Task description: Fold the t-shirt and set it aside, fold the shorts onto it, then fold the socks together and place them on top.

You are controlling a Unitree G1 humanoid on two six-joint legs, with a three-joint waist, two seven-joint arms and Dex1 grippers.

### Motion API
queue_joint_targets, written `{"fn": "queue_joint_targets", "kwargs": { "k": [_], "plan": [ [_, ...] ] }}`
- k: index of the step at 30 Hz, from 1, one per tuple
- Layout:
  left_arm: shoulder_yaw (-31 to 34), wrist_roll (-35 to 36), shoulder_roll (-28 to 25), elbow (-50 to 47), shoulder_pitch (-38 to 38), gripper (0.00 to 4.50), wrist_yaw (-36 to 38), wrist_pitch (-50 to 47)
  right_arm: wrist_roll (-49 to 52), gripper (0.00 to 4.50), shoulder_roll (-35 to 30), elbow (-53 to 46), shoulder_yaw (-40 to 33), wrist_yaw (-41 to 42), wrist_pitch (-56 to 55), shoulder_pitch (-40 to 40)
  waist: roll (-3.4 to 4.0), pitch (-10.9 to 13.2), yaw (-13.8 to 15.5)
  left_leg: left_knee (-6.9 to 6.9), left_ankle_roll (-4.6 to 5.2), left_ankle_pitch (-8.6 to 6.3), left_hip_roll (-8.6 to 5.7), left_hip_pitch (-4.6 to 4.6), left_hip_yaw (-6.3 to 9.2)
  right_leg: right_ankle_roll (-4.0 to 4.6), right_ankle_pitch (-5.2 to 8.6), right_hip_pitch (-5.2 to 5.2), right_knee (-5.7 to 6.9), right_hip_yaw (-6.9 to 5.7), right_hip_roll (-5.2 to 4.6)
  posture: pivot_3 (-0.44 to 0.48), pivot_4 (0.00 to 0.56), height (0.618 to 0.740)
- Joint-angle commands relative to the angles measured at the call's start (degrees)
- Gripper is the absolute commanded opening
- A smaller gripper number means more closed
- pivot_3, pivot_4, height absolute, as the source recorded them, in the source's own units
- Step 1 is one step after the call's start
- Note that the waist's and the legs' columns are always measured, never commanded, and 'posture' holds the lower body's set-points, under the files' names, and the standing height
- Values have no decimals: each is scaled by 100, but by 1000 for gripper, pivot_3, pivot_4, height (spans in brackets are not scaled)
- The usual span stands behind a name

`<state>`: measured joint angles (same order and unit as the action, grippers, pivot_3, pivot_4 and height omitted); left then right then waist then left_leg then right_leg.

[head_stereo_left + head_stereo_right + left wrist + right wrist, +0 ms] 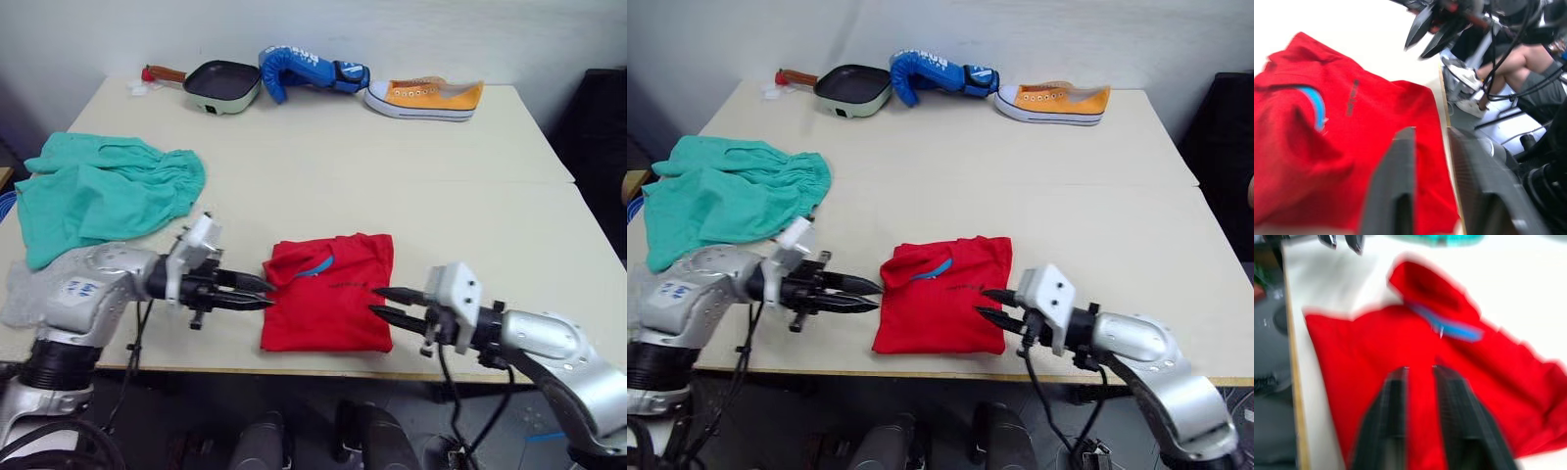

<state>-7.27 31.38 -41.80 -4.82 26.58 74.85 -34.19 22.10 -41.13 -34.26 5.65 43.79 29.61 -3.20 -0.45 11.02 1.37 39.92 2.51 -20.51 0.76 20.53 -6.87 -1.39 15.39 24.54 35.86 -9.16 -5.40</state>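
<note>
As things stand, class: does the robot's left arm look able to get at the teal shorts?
Probably yes. The shorts lie open on the table on the robot's left, beyond the left gripper, with nothing on them; that gripper holds nothing.

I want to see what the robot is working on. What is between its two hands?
The folded red t-shirt lies between left gripper and right gripper, seen in both eye views.
</note>
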Motion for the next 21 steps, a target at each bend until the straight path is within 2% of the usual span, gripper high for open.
{"fn": "queue_joint_targets", "kwargs": {
  "k": [1,4,7,10,14,17,19,21],
  "plan": [
    [-508,-729,263,400,152,29,-248,513,-432,0,13,153,363,-29,-222,-101,0,0,1,0,0,0,0,3,-2,0,0,1,1,0,2,0,150,740],
    [-715,-1152,357,904,335,29,-263,868,-780,0,-73,361,627,49,-395,-162,-2,1,-17,5,1,0,0,8,-6,0,0,5,-2,0,4,0,150,740],
    [-743,-1614,557,1660,754,29,-612,1228,-1118,0,-168,525,847,164,-622,-142,-2,1,8,9,1,3,0,3,-3,0,0,2,4,1,2,0,150,740],
    [-520,-1789,893,2704,1412,29,-985,1359,-1382,0,-209,687,962,226,-889,-47,-2,1,22,9,3,3,0,1,-1,-1,-1,-1,5,1,-1,0,150,740],
    [11,-1646,1350,4325,2458,29,-1336,1217,-1578,0,-216,785,974,249,-1062,-13,-11,4,12,12,7,3,-1,6,-1,-5,-3,0,4,-2,-1,0,150,740],
    [152,-1904,1570,5361,2988,29,-1774,1517,-1605,0,-176,824,958,265,-1108,7,-13,4,6,13,8,5,-2,7,-2,-6,-3,0,4,-6,0,0,150,740],
    [284,-1983,1624,5831,3266,29,-1990,1664,-1570,0,-133,831,895,244,-1124,35,-14,3,-6,12,8,5,-2,4,-3,-6,-3,-2,4,-6,0,0,150,740],
    [368,-1998,1619,6010,3388,29,-1905,1736,-1529,0,-86,833,838,211,-1128,56,-14,4,-20,12,8,5,-2,3,-3,-6,-3,-2,4,-6,0,0,150,740]
  ]
}}
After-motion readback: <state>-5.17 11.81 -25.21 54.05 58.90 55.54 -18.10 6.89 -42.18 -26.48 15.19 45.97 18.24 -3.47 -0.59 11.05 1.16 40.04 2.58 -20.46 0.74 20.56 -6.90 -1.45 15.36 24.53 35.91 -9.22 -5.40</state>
